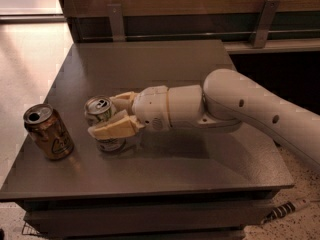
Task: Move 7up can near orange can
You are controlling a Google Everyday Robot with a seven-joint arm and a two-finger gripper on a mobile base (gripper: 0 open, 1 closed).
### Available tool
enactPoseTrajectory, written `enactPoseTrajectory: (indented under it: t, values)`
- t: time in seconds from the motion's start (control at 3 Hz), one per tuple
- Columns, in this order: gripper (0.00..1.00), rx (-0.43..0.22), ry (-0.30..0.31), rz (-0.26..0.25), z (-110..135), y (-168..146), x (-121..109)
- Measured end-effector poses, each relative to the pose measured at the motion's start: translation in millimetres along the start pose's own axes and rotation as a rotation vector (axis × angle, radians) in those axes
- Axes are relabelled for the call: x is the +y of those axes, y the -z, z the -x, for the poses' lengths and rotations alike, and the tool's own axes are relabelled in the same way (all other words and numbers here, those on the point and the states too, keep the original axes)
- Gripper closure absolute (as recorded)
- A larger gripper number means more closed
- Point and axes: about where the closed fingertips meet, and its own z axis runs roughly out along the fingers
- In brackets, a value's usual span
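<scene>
The 7up can point(101, 109), white-silver with a silver top, stands upright on the dark table point(150, 64) left of centre. My gripper point(109, 116) is opening around it, one cream finger in front of the can and one behind it, and the white arm reaches in from the right. The orange can point(48, 132), copper-gold with a pale logo patch and an open silver top, stands upright near the table's left front edge, a short gap to the left of the 7up can.
The table's left edge and front edge lie close to the orange can. A wooden bench back with metal brackets point(116, 21) runs behind the table. A pale floor point(25, 59) lies to the left.
</scene>
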Motion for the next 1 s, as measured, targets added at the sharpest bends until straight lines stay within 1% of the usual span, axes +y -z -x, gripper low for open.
enactPoseTrajectory:
  t: [0.33,0.67,1.0]
  values:
    - [0.3,0.001,0.002,0.003,0.7,-1.2,1.1]
    - [0.05,0.001,0.004,0.006,1.7,-2.9,2.5]
    - [0.0,0.002,0.005,0.008,2.2,-3.7,3.2]
